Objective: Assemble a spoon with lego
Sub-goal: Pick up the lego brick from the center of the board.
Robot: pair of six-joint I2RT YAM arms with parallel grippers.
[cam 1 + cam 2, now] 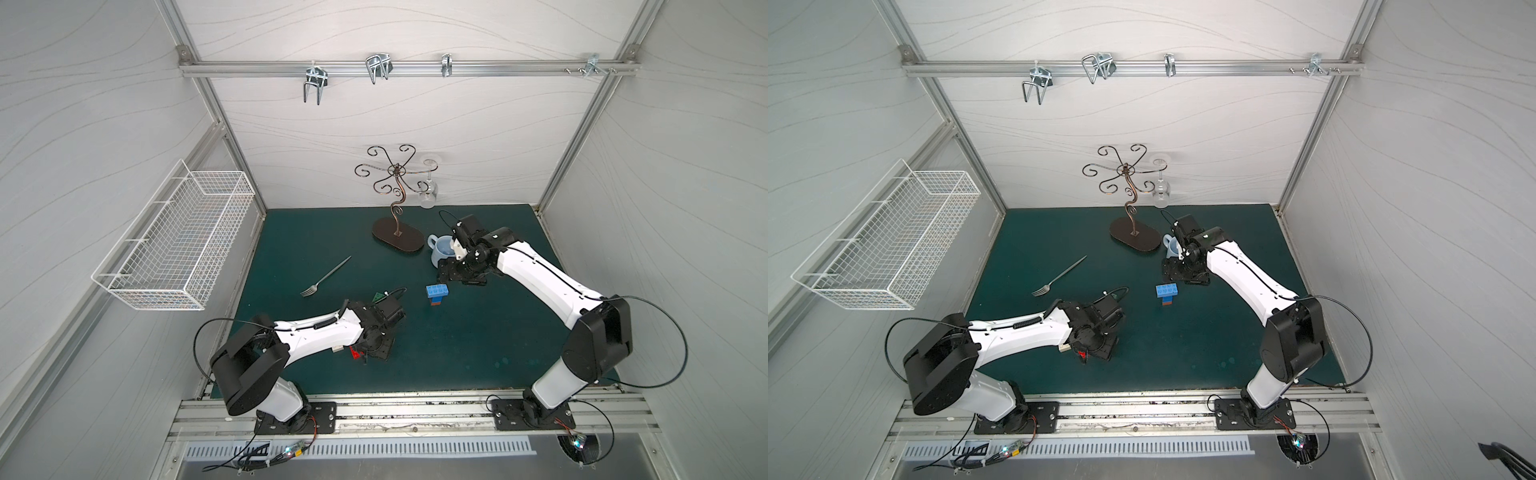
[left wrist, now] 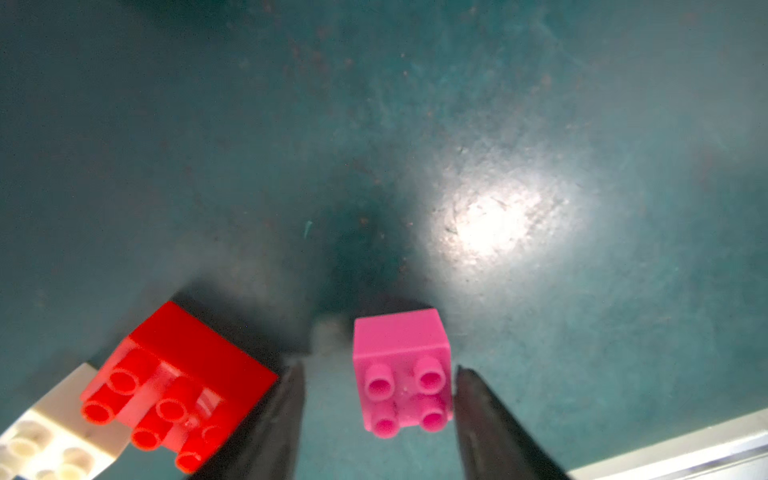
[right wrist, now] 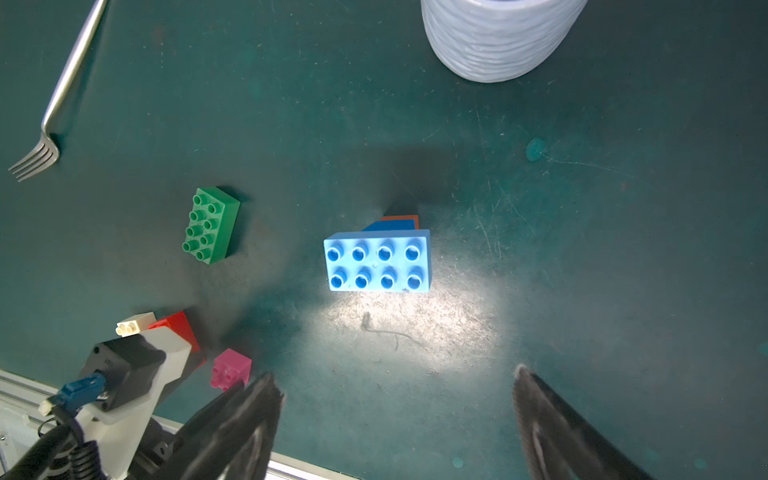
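1. The left gripper (image 2: 379,369) is low over the dark green mat (image 2: 415,124). Its two black fingers (image 2: 286,415) are partly spread, one on each side of a small, square, plastic pink brick (image 2: 401,374). One finger is right at the brick's side and the other has a little gap. They are not pinching it.
2. A long plastic red brick (image 2: 183,374) lies just outside one finger, so close that I cannot tell if they touch. A small white brick (image 2: 54,436) sits right next to the red brick.
3. The silver metal rail (image 2: 685,453) at the mat's front edge is near the pink brick, so room is tight there. Open mat lies on the far side.
4. The right gripper (image 3: 395,374) hangs above the mat. Its black fingers (image 3: 241,415) are spread wide and hold nothing.
5. The spoon (image 1: 437,292) is only partly built: a long light blue brick sits on a blue one and an orange one. It stands in the middle of the mat, between the two arms, and nothing touches it.
6. A long green brick (image 3: 211,224) lies apart from the spoon. A thin silver metal fork (image 1: 326,276) and a pale blue mug (image 1: 440,249) lie farther back.
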